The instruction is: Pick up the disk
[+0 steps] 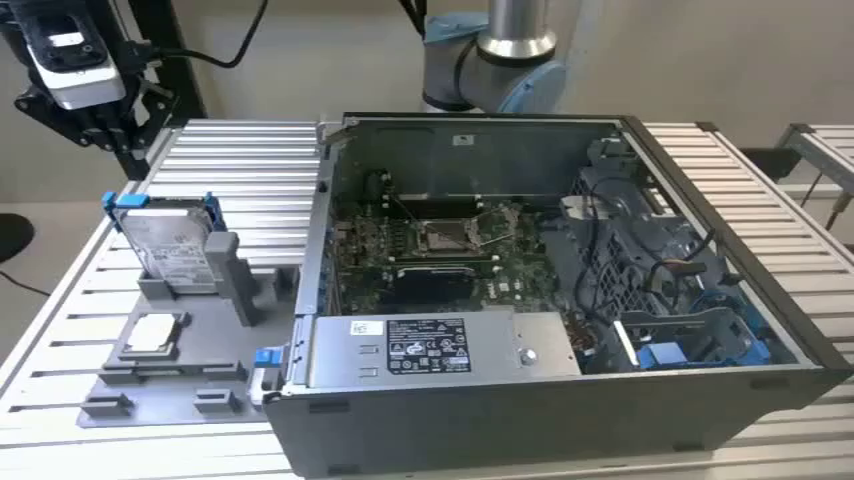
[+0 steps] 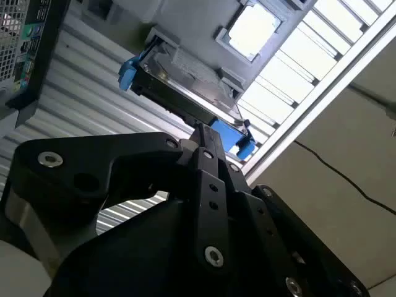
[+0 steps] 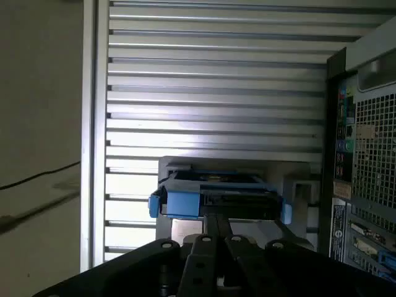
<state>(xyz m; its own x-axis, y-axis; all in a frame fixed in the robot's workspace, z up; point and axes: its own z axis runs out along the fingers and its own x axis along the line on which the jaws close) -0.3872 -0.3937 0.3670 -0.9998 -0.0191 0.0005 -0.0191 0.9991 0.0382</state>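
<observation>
Disk (image 1: 171, 245) stands upright on its edge in a grey holder (image 1: 247, 285) on the table (image 1: 227, 150). In the exterior view it is at about 9 o'clock from the open computer case (image 1: 534, 400), just beside it. A blue carrier (image 1: 130, 201) frames it, and a small square chip (image 1: 151, 333) lies flat at 6 o'clock from it. In both wrist views the tool (image 2: 207, 133) points toward the disk (image 3: 216, 201) but is apart from it. I see its two jaws pressed together with nothing between them, so I judge that the grasp is not yet begun.

Several things can go wrong, I think. If the tool descends with the jaws together, it will strike the disk's edge instead of going around it. The blue plastic may bend or slip if the grip lands only on it. The holder seems to keep the disk tight, so a pull that is not straight could jam it. The case wall at 3 o'clock leaves little room for a sideways error.
</observation>
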